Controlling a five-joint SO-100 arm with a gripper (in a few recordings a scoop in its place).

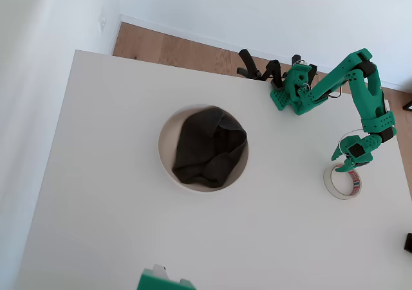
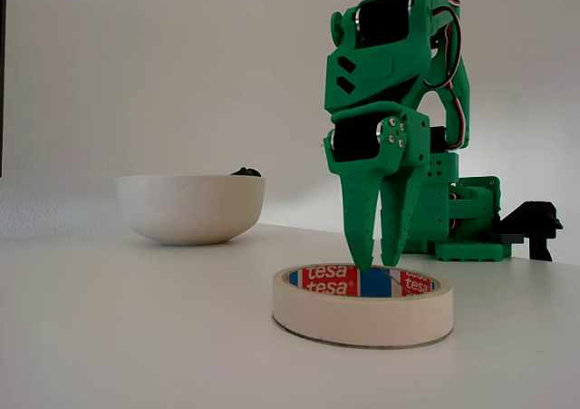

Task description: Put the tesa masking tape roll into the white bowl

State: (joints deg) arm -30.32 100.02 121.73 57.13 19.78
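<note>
Clearly "tesa" reads on the tape roll (image 2: 362, 305) beneath the gripper (image 2: 378, 264).

The word "tesa" repeats in white on the red inner core of the masking tape roll (image 2: 362, 305).

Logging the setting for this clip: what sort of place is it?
Probably an ordinary room at home or in an office, not a lab: a plain white table, wood flooring with a white skirting board, and bare white walls.
</note>
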